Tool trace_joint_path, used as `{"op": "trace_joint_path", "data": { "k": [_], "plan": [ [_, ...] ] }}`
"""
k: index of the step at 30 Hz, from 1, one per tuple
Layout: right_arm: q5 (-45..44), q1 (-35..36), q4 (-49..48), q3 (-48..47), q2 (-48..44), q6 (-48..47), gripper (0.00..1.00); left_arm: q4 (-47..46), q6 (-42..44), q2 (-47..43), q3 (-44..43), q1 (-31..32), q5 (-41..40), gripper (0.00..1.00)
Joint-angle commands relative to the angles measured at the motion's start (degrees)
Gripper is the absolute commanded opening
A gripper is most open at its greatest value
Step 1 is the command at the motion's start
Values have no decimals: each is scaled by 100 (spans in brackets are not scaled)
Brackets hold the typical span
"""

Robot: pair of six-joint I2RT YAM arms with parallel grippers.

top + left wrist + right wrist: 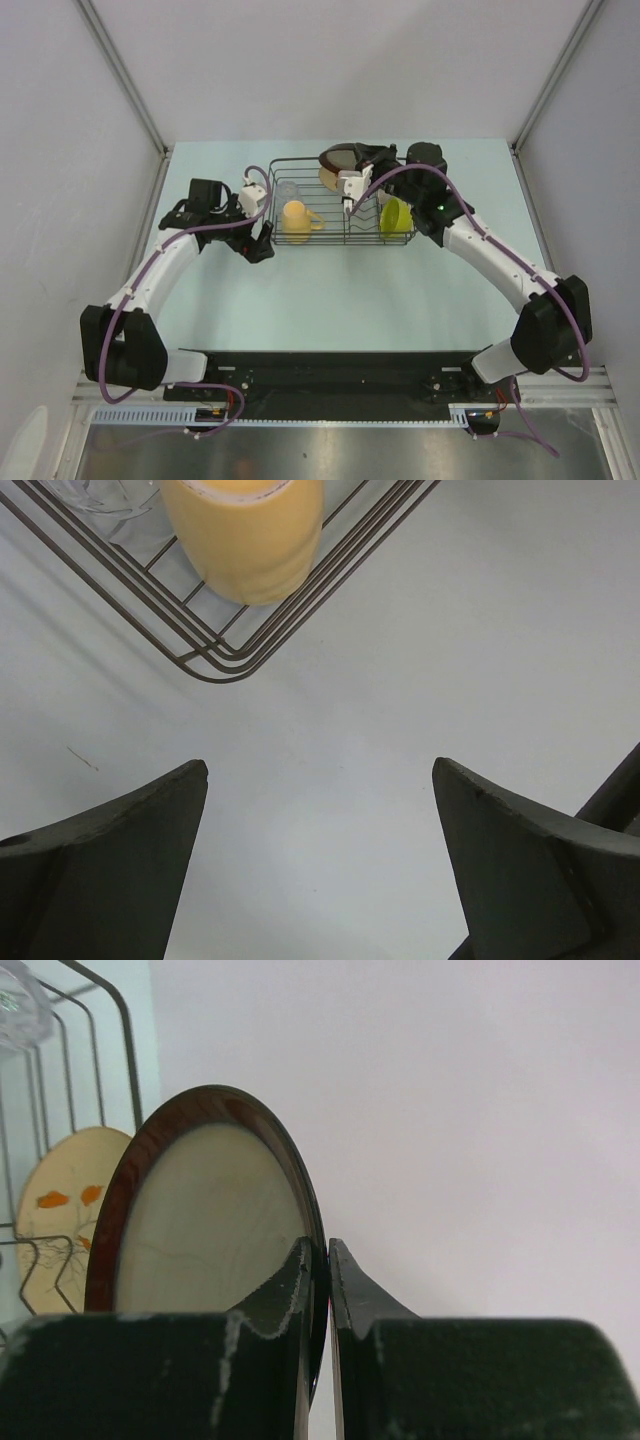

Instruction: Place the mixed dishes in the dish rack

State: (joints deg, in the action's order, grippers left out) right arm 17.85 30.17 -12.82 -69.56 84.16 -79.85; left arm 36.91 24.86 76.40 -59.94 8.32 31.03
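Note:
The black wire dish rack [345, 238] stands at the middle back of the table. In it are a yellow-orange mug [296, 218], a clear glass [287, 190] and a lime-green bowl [395, 216]. My right gripper [320, 1245] is shut on the rim of the dark-rimmed tan plate [210, 1220], which it holds upright on edge over the rack's far side [338, 160]. A leaf-pattern plate [62, 1210] stands upright in the rack behind it. My left gripper [320, 770] is open and holds nothing, over bare table by the rack's near-left corner [215, 665], close to the mug [245, 535].
White walls enclose the table on the left, back and right. The glass [15, 1005] shows at the top left of the right wrist view, behind the rack's wires [125, 1030]. The right arm [500, 265] reaches in from the right over the rack's end.

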Motion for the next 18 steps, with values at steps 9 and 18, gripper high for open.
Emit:
{"op": "trace_joint_path", "data": {
  "k": [9, 18],
  "plan": [
    [1441, -398, 1722, -1034, -638, 31, 0, 1, -52, 138, -237, -50, 26, 100],
    [827, -618, -88, -497, -252, 224, 0, -8, -183, 182, -255, -49, 61, 100]
  ]
}}
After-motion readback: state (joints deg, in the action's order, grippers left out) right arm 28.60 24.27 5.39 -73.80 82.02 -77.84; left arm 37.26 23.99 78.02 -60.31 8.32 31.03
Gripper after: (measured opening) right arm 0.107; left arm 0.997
